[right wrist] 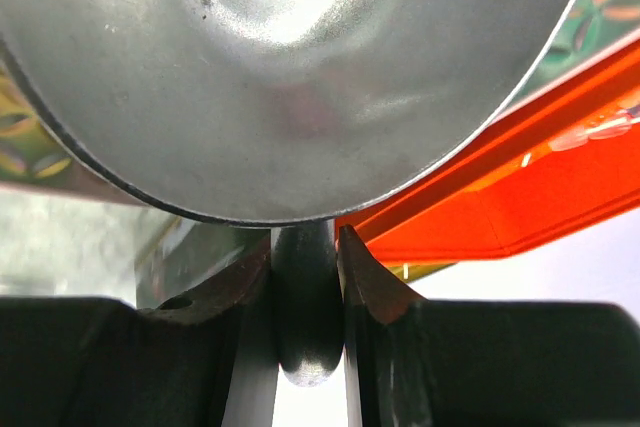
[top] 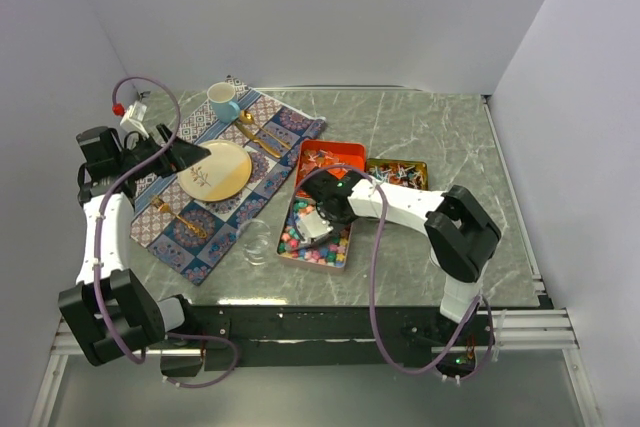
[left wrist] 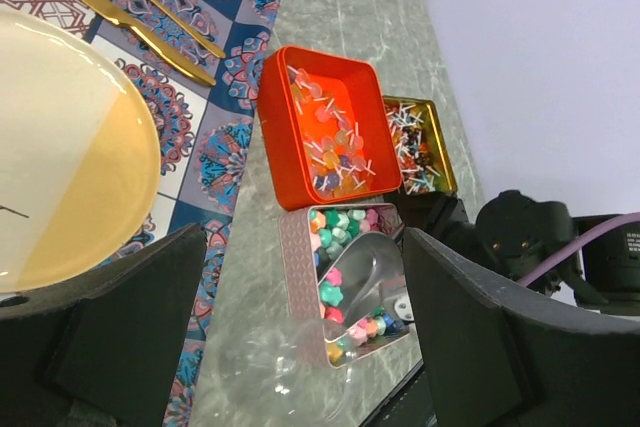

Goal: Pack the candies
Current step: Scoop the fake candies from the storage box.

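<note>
**Scooping star candies from the pink tin**

The left gripper (top: 183,155) hangs spread and empty by the cream plate (top: 215,172). A clear glass dish (top: 255,243) sits just beside the pink tin (left wrist: 296,267), which holds the pastel star candies (left wrist: 342,227). The right gripper (right wrist: 305,282) pinches the handle of the silver scoop (right wrist: 300,67), whose bowl lies in that tin. The next move likely calls for a level lift toward the dish.

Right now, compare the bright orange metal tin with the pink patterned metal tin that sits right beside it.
The orange tin looks rectangular; the pink tin is a similar rectangle. The orange tin holds small orange and red lollipops; the pink tin holds pastel star-like candies. Only the pink tin has the silver scoop in it, gripped by the right gripper. Both are open and sit end to end on the table.
</note>
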You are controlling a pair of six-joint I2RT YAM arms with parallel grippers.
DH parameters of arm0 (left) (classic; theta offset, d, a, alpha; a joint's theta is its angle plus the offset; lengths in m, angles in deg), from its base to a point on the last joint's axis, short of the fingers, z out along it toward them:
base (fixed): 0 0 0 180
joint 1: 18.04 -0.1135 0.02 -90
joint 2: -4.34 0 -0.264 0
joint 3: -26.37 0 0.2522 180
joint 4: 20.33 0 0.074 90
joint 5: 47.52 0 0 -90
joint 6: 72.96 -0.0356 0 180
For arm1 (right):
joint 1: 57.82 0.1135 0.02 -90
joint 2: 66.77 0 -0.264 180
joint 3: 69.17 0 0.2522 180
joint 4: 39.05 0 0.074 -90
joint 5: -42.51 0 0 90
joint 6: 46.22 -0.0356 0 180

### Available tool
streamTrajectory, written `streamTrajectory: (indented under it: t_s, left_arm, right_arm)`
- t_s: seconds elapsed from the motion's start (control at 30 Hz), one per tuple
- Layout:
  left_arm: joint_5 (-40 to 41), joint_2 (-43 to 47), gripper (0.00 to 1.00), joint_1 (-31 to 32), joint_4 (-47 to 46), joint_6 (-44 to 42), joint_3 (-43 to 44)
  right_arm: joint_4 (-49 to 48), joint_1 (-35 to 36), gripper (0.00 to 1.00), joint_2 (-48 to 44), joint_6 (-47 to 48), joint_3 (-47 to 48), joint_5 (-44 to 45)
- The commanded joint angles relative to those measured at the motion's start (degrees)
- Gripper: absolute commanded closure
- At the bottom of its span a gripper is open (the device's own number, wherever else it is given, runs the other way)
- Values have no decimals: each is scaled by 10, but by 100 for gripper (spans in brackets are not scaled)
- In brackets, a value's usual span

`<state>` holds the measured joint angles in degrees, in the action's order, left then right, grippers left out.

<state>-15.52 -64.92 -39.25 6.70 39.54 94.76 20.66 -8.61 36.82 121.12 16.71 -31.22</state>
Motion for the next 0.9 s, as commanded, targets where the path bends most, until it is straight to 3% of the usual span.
streamTrajectory:
  t_s: [0.0, 0.5, 0.67, 0.87]
  left_arm:
    - [9, -10, 15, -2, 17, -28, 35]
    - [15, -37, 15, -1, 18, -46, 59]
    - [44, -42, 16, -1, 25, -69, 41]
    - [104, -26, 17, -1, -11, -34, 28]
  right_arm:
    - [-86, -17, 100, -22, -40, -9, -57]
    - [-165, -70, 100, -159, -86, -86, -76]
    - [-70, -56, 100, -189, -68, -23, -46]
    - [21, -32, 100, -161, -14, 64, 30]
